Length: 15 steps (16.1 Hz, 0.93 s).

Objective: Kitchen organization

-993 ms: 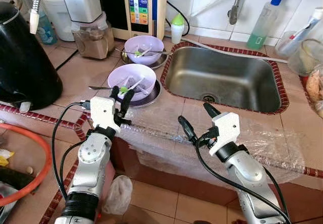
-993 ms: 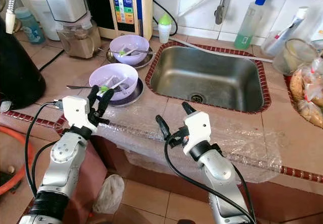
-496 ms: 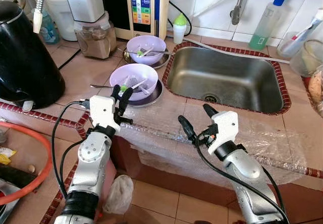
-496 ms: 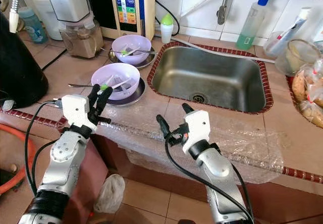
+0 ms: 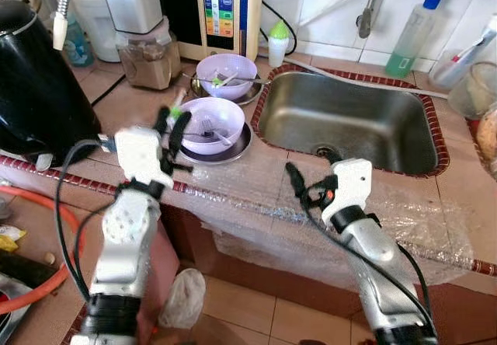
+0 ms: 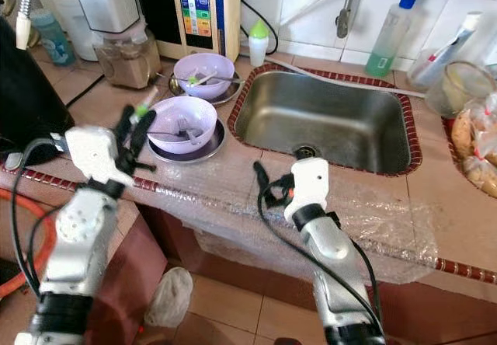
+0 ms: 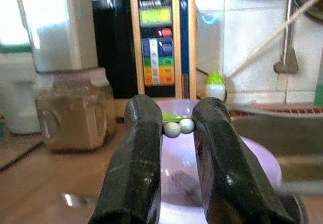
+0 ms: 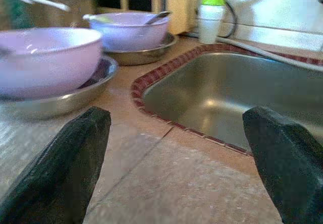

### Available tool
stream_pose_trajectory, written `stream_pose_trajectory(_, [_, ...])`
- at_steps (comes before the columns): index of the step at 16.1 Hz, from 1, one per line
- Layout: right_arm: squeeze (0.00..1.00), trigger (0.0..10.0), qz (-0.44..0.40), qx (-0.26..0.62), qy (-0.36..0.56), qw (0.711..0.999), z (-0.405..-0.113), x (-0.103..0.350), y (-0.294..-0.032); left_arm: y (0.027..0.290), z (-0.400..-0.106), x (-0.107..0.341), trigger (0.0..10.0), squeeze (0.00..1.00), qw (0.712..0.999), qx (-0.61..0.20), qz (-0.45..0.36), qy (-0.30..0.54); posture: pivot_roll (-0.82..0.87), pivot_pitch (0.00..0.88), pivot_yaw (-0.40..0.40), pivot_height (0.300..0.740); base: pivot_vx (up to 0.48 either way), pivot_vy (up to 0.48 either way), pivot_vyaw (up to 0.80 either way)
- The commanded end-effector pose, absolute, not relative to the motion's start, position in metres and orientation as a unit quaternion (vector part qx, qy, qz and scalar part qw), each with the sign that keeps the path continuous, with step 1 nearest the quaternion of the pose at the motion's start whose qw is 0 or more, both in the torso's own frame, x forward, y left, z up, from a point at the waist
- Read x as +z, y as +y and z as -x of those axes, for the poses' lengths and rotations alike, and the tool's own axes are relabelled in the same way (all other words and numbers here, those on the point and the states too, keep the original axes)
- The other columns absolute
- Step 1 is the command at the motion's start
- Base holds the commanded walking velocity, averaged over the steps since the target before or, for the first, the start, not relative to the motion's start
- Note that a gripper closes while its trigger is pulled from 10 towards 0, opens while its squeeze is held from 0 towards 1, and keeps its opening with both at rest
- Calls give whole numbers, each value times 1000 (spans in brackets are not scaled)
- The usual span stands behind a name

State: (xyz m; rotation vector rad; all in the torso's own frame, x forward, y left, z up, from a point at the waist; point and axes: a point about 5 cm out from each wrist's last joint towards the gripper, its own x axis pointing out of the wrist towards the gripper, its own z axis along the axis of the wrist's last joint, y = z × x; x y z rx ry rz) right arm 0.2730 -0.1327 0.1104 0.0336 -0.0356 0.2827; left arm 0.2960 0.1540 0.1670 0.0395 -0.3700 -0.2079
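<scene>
left claw (image 5: 172, 120) beside lilac bowl (image 5: 210, 116)

Lilac bowls (image 5: 208, 116) on steel plates (image 5: 233, 144). Tan tiled desk (image 5: 124, 104) edged in dark red mosaic. Grey steel sink (image 5: 349, 120). Black kettle (image 5: 35, 88). Green soap bottle (image 5: 410, 38), blue cap. White bottle (image 5: 277, 43), green top. Black fingers (image 7: 144, 163) on white-cased grippers.
</scene>
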Motion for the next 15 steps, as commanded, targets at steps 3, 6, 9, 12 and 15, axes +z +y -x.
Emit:
stream_pose_trajectory(3, [0, 10000, -65, 134, -33, 988, -283, 120, -131, 138, -302, 210, 0, 0, 957, -158, -14, -243, -54, 0, 32, 740, 0, 0, 0])
stream_pose_trajectory(6, [0, 10000, -204, 122, -40, 970, -293, 133, -138, 121, -307, 218, 0, 0, 942, -230, -20, -244, -53, 0, 36, 740, 0, 0, 0])
stream_pose_trajectory(9, [0, 10000, -354, 140, -42, 924, -299, 147, -139, 104, -307, 211, 0, 0, 928, -285, -47, -234, -55, 0, 35, 740, 0, 0, 0])
stream_pose_trajectory(12, [0, 10000, -444, 201, -33, 873, -300, 159, -127, 92, -304, 201, 0, 0, 923, -312, -49, -221, -66, 0, 33, 740, 0, 0, 0])
stream_pose_trajectory(15, [0, 10000, -474, 234, -4, 849, -298, 159, -114, 74, -298, 190, 0, 0, 917, -340, -36, -208, -69, 0, 27, 740, 0, 0, 0])
